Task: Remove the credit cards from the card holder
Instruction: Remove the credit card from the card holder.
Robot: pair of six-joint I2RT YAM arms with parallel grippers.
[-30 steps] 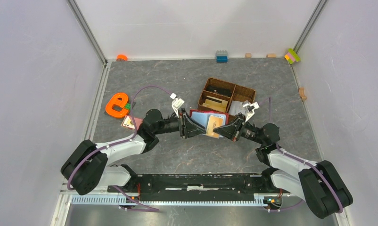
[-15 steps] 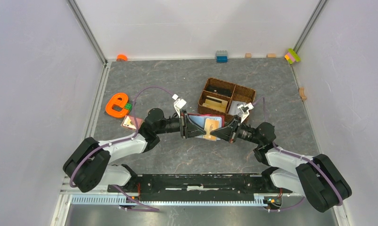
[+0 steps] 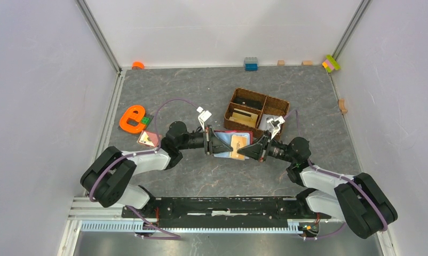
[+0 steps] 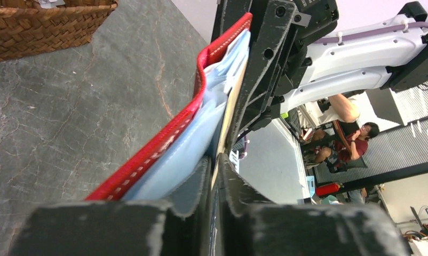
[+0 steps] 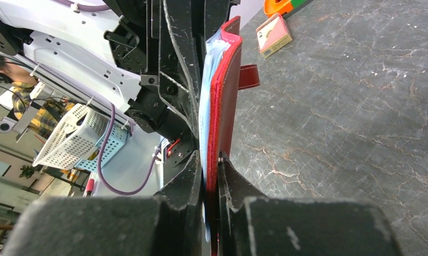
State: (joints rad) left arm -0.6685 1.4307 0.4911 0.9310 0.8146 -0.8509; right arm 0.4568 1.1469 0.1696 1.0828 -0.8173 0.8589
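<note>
Card holder, two credit cards showing, clamped by left fingers, right fingers

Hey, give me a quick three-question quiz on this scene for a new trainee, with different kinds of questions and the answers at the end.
1. Multiple choice: where is the card holder?
A. inside the wicker basket
B. lying flat on the table, untouched
C. held up between the left gripper and the right gripper
2. True or false: the right gripper is wide open and clear of the card holder.
3. Fill in: in the top view, the card that sticks out of the card holder towards the arm bases is ____ in colour.

Key: 1 C. 2 False, its fingers are clamped on the red cover. 3 Orange-tan.
</note>
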